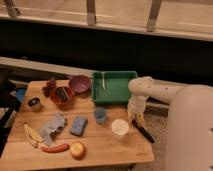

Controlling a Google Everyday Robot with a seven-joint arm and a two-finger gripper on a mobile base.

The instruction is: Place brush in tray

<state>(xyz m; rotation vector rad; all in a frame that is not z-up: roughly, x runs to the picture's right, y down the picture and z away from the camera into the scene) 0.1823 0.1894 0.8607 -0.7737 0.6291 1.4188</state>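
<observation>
**Hand [136, 118] down at the brush [145, 134], fingers together**

Found the hand at the right end of the table [105, 146], pointing straight down from a white arm [156, 90]. Saw its fingers closed together right over the upper end of the brush; could not tell whether pinching it or only touching. Noted the brush lying partly on the wood, black, slanting from under the hand toward the near right corner, its end jutting past the table edge. Judged it outside the tray [121, 91], on the near side of that green tray's right corner. Spotted a small pale utensil [103, 81] inside the tray, near its left wall. Counted a maroon bowl [79, 83] just beside the tray's left side, a red bowl [61, 96] with something dark in it next along, and a metal cup [34, 104] farther left. Marked a white cup [120, 127] just left of the brush and a blue cup [100, 115] between it and the tray. Logged a blue sponge [78, 125], a grey cloth [51, 127] and a banana [31, 135] across the middle-left, plus a long red item [55, 148] and a round orange fruit [77, 149] along the near edge.
</observation>
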